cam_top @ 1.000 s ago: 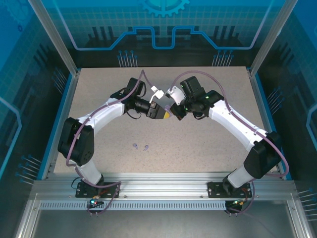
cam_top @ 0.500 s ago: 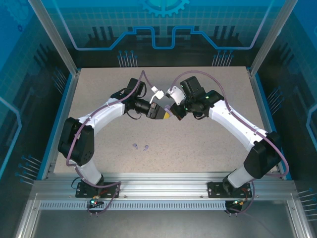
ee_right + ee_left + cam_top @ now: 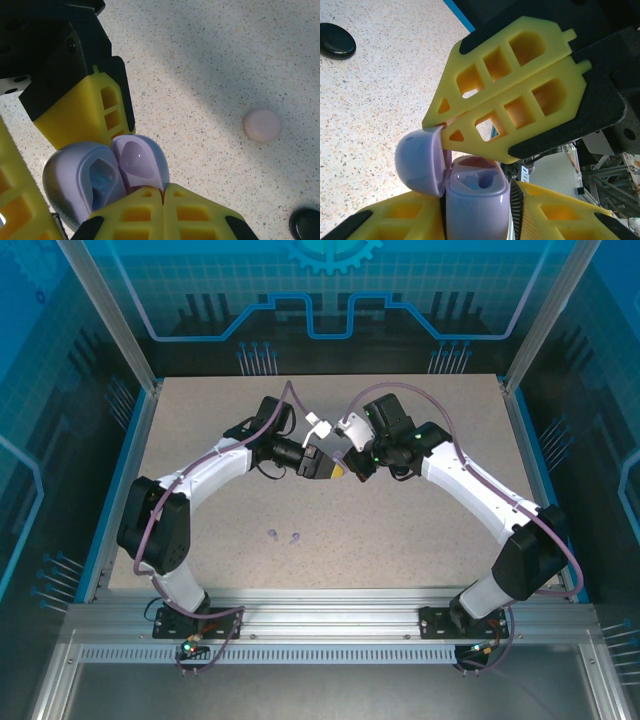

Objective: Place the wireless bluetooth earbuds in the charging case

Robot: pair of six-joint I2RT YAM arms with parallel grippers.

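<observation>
Well, both arms meet over the middle of the bench (image 3: 450,540), raised above it. The left end effector (image 3: 320,466) is closed on the body of the lilac charging case (image 3: 477,210), one yellow finger on either side. The case stands open: its domed lid (image 3: 417,160) is swung back on the hinge and the bluish inside of the body faces out.

The right end effector (image 3: 162,186) comes in from the opposite side with its two yellow fingers pressed flat together and no gap between them. Their tips sit right at the rim of the open lid, touching it. I can't tell whether a bit of the rim is pinched between them or whether they only push against it.

Down on the bench, well apart from the case and nearer the arm bases, lie a lilac earbud (image 3: 272,534) and a second lilac earbud (image 3: 295,537), just beside each other and not held by anything.

From the right wrist I also see a pink round case (image 3: 262,125) lying shut on the bench, and the left wrist camera catches a black round case (image 3: 337,40), likewise resting there.
</observation>
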